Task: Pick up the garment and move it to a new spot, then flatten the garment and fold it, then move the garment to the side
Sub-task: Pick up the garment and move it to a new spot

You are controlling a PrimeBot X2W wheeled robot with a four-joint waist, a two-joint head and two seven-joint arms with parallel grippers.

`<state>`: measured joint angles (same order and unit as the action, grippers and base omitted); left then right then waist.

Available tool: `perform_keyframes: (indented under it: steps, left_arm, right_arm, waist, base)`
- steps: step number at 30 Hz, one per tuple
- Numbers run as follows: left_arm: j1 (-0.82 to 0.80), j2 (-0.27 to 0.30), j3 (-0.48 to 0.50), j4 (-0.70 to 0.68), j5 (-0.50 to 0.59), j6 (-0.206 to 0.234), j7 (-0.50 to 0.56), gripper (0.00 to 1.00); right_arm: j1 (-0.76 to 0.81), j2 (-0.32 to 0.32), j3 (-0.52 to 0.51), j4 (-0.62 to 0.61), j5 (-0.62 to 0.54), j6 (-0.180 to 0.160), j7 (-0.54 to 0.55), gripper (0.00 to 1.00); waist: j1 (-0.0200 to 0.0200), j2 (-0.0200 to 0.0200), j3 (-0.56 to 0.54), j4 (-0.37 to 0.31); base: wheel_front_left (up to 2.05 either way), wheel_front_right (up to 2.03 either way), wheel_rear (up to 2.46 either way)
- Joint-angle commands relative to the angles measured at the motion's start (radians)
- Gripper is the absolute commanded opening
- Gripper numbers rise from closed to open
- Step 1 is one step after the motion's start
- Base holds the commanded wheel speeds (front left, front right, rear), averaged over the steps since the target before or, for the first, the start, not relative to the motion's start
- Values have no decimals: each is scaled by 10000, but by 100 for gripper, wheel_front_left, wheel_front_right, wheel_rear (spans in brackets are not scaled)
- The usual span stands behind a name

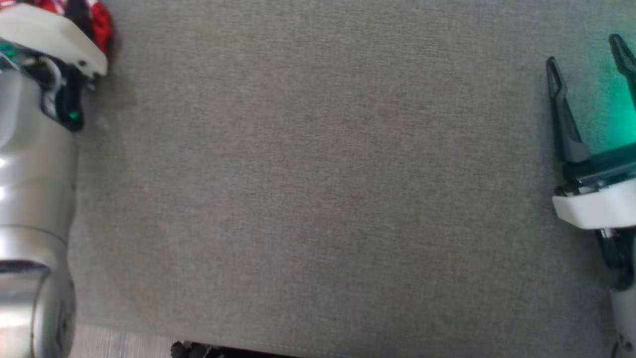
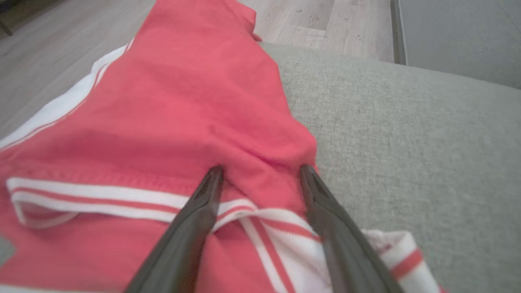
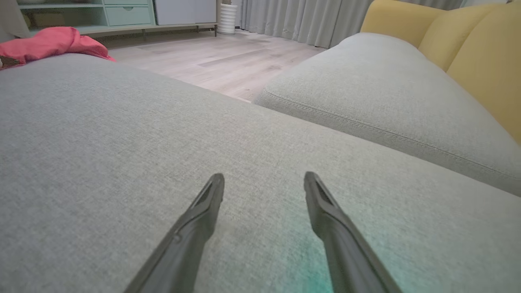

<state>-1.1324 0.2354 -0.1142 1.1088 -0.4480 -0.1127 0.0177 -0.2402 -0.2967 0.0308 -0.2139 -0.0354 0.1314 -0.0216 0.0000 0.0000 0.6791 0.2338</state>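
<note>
garment (image 2: 183, 101): bunched at far-left edge of cushion (image 1: 318, 199) | my left gripper (image 2: 261, 169): fingers spread, straddling a fold, nothing pinched | my right gripper (image 3: 264, 177): spread, empty, right side | risk: shallow pinch, cloth slips off toward the floor

The garment (image 2: 195, 101) lies on the seat cushion (image 2: 407, 142), under and beyond the fingers of the left gripper (image 2: 260, 171); a second cushion (image 3: 366, 81) lies beyond the right gripper (image 3: 264, 179).

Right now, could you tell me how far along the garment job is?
Nothing looks done: the garment lies bunched at the edge of the cushion. In hand: the left gripper poised open at it, not gripping. The right gripper hovers open over bare cushion. Moving, flattening, folding remain.
</note>
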Motion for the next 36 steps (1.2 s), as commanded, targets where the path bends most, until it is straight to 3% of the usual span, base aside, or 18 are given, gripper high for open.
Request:
perform_keyframes:
  steps: [1, 2, 3, 10, 18, 24, 30, 36]
  left_arm:
    - [-89, 491, 60, 270, -6, 46, 341, 100]
    - [-141, 477, 29, 445, -31, 16, 412, 25]
    - [-183, 464, -21, 575, -50, -24, 461, 0]
    - [-296, 559, -314, 406, -417, -170, 73, 0]
    - [528, 1106, -1636, -2378, -1526, -178, -366, 0]
    - [1736, 1854, -2688, -6171, -2579, -179, 704, 0]
    - [3356, 2501, -3138, -11211, -3775, -96, 2625, 0]
    - [4186, 2717, -3624, -15196, -4711, 517, 4280, 0]
  right_arm:
    - [654, -85, 97, -188, 35, -7, 129, 100]
    - [697, -68, 72, -232, 38, -7, 138, 100]
    - [733, -41, 41, -246, 43, -7, 131, 100]
    - [833, 265, -40, 238, 113, -7, -227, 100]
    - [1020, 1135, 126, 1728, 272, -7, -1193, 100]
    - [1094, 1694, 171, 2707, 345, -7, -1797, 100]
    - [1152, 2024, 209, 3324, 432, -7, -2124, 100]
    - [900, 2261, 511, 3649, 518, -7, -2300, 100]
  waist:
    - [0, 0, 41, -87]
    - [0, 0, 18, -101]
    - [0, 0, -26, -110]
    - [0, 0, -808, -202]
    - [0, 0, -2637, -436]
    - [0, 0, -3798, -694]
    - [0, 0, -4476, -1228]
    - [0, 0, -4451, -2224]
  base:
    - [0, 0, 0]
    - [0, 0, 0]
    - [0, 0, 0]
    - [0, 0, 0]
    - [0, 0, 0]
    - [0, 0, 0]
    - [0, 0, 0]
    - [0, 0, 0]
